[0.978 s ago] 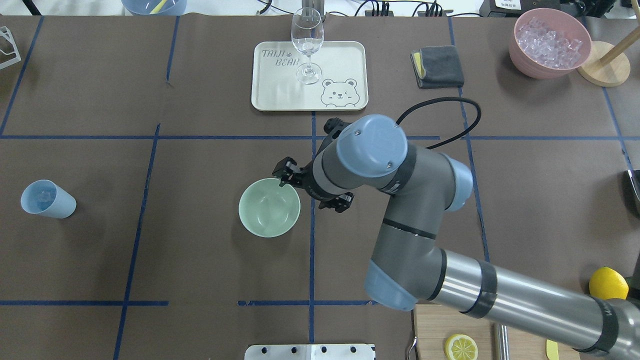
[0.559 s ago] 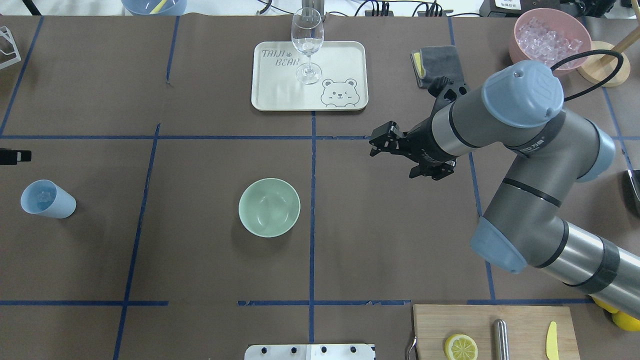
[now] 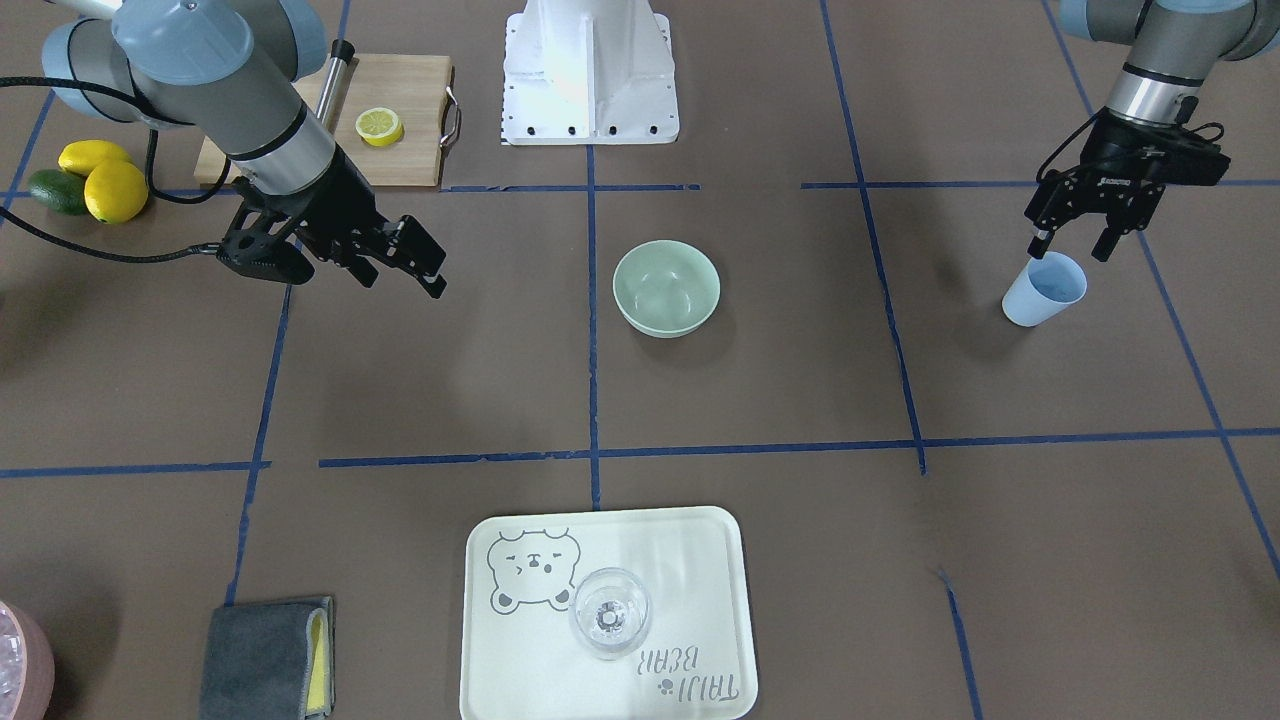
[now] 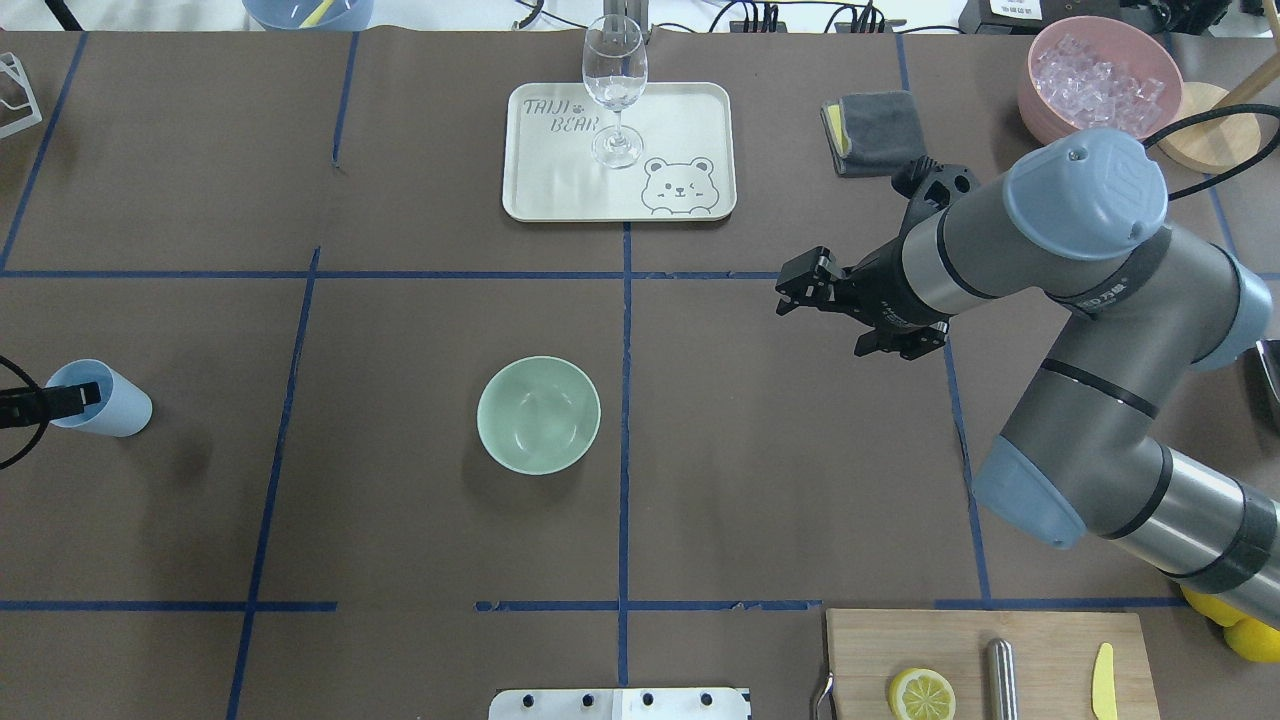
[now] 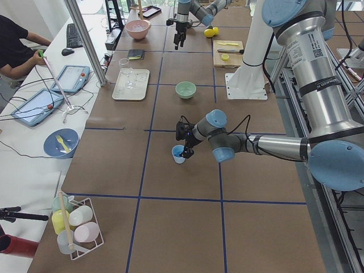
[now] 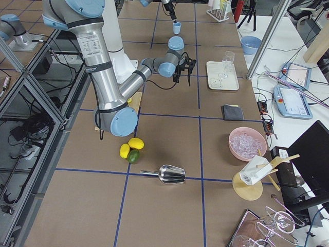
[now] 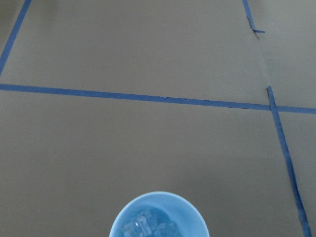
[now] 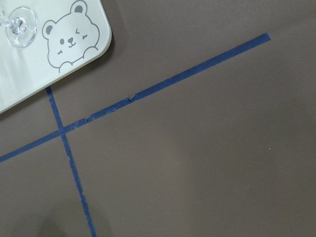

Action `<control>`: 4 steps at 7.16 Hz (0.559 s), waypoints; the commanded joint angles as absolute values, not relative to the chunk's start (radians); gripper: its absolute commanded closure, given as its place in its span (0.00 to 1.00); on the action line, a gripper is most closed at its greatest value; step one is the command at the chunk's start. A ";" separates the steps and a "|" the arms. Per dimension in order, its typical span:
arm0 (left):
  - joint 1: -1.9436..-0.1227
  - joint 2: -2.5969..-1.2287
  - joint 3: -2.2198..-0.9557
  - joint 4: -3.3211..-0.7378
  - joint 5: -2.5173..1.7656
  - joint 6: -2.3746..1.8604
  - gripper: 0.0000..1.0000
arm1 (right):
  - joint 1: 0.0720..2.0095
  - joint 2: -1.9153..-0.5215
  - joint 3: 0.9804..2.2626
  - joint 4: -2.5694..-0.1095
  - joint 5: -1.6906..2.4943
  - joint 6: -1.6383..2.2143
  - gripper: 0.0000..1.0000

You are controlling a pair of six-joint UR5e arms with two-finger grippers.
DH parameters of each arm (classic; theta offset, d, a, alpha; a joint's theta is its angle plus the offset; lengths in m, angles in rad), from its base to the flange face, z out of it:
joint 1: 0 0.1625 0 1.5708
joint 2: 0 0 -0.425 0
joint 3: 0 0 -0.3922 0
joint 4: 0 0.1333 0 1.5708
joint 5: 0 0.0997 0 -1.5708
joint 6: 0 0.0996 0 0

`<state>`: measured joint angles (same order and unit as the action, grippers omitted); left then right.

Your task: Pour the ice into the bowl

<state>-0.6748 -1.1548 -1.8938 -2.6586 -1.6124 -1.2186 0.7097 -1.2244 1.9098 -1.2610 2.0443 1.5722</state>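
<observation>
Directly under my left claw (image 3: 1070, 250) stands the pale blue cup (image 3: 1020, 308), the ice (image 7: 150, 228) lying as a small cluster of clear cubes in its bottom; the claw's fingers hang spread wider than the rim, one to each side, and I cannot tell whether either touches it. Well off to that claw's side, toward the middle of the table (image 4: 400, 520), the mint-green bowl (image 4: 538, 415) sits upright, its smooth inside showing to the bottom, roughly between the two claws and apart from both. My right claw (image 4: 845, 308) hovers above the table beyond the bowl, fingers wide and gripping nothing. Far past the right claw, at the table's long edge, a pink container (image 4: 1045, 118) holds a heap of whitish icy pieces. Farther out from both claws, a stemmed glass (image 4: 613, 90) stands on a cream tray (image 4: 690, 120) printed with a bear
</observation>
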 commanded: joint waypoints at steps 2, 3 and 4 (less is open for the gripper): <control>-0.450 -1.063 -1.913 -2.666 -1.389 -1.404 0.00 | 0.709 -1.224 1.911 -1.261 2.043 1.574 0.00; -0.387 -1.058 -1.911 -2.666 -1.273 -1.417 0.00 | 0.707 -1.224 1.910 -1.261 2.042 1.574 0.00; -0.223 -1.058 -1.908 -2.660 -1.034 -1.483 0.00 | 0.707 -1.220 1.910 -1.261 2.042 1.574 0.00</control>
<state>-0.3293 -1.0604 -1.9100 -2.6648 -1.1952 -1.4441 0.7075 -1.2222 1.9107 -1.2610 2.0419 1.5738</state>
